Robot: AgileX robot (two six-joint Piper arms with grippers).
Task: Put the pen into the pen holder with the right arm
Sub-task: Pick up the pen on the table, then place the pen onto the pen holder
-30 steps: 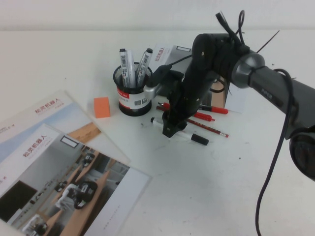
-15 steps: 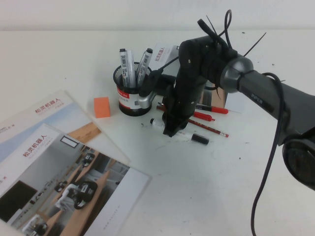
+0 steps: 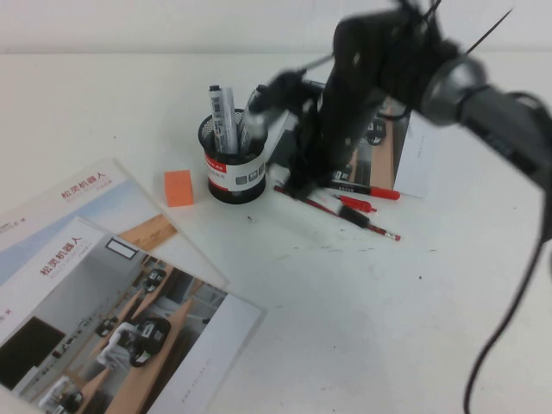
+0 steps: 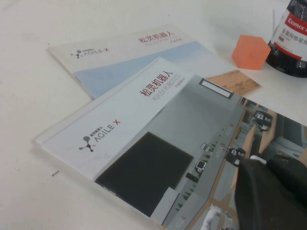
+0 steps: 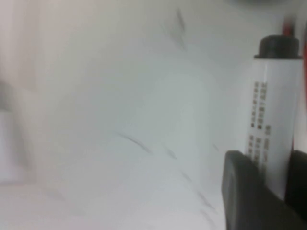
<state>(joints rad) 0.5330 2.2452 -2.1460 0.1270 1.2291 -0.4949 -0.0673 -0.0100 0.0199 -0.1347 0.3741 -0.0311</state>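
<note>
**Marker in the jaws, cup just off to the left**

The right gripper has the pen pinched between its dark fingers, closed down on the white-grey barrel, black cap pointing away from the wrist. In the high view the right arm is a blur above the red pens, and no marker lies on the table there, so the pen looks to be off the table in the grip. The pen holder stands just to the robot's left of the gripper, near but apart, with two markers already standing in it. My read: the pen has to go up over the rim, its long axis turned near upright.

Readable text: "Comix" on the cup's label band, and "AGILE·X" on the brochures.

The left gripper hangs over those brochures, well away; it is shut on nothing.
</note>
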